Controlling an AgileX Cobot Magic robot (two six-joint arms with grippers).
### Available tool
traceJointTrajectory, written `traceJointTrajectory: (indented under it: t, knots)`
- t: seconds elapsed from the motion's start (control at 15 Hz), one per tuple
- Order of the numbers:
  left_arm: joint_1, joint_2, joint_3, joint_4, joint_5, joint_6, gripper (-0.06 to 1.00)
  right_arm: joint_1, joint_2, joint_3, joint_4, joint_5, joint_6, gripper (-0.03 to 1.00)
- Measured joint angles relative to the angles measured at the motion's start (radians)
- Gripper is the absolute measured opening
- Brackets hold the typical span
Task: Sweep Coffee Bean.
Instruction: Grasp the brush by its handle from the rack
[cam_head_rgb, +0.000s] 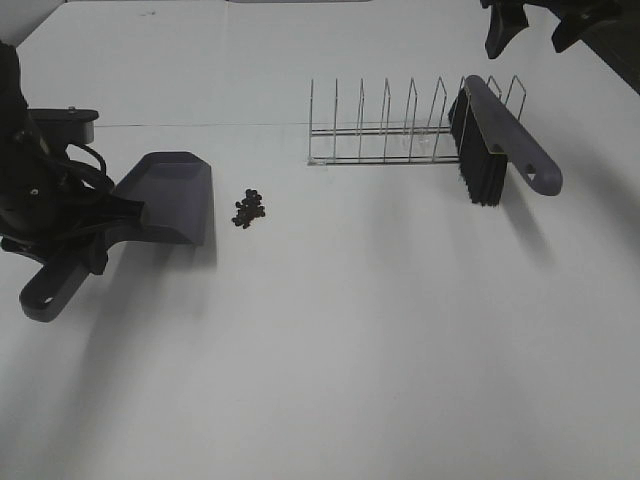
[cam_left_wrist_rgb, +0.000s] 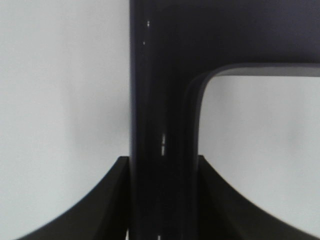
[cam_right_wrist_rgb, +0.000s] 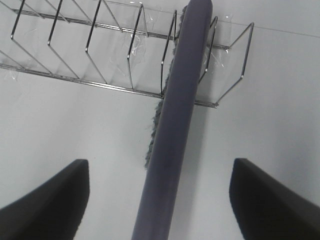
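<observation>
A small heap of coffee beans (cam_head_rgb: 248, 208) lies on the white table just right of the grey dustpan (cam_head_rgb: 170, 195). The pan's mouth faces the beans. My left gripper (cam_head_rgb: 95, 240) is shut on the dustpan's handle (cam_left_wrist_rgb: 162, 125), which runs between its fingers (cam_left_wrist_rgb: 112, 200). The brush (cam_head_rgb: 500, 140) leans in the right end of the wire rack (cam_head_rgb: 385, 130), bristles down. My right gripper (cam_head_rgb: 535, 30) hangs open above it. In the right wrist view the brush handle (cam_right_wrist_rgb: 175, 125) runs between the wide-apart fingers (cam_right_wrist_rgb: 50, 205) without touching them.
The wire rack (cam_right_wrist_rgb: 100, 45) stands at the back, taped to the table, with its other slots unfilled. White table (cam_head_rgb: 350, 350) stretches across the front and middle. A dark area borders the table at the far right corner.
</observation>
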Motion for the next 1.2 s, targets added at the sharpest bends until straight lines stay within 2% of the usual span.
traceJointTrajectory:
  t: [0.13,0.47,0.93,1.2]
  knots:
    - [0.0,0.0,0.0,0.0,0.01,0.0,0.32,-0.001,0.069,-0.071,0.0,0.017,0.006,0.62]
    - [0.0,0.0,0.0,0.0,0.022,0.001,0.32,-0.001,0.165,-0.112,0.006,0.026,0.007,0.61]
    - [0.0,0.0,0.0,0.0,0.022,0.001,0.32,-0.001,0.252,-0.112,0.006,-0.082,0.007,0.61]
    - [0.0,0.0,0.0,0.0,0.022,0.001,0.32,-0.001,0.293,-0.112,0.004,-0.093,0.008,0.61]
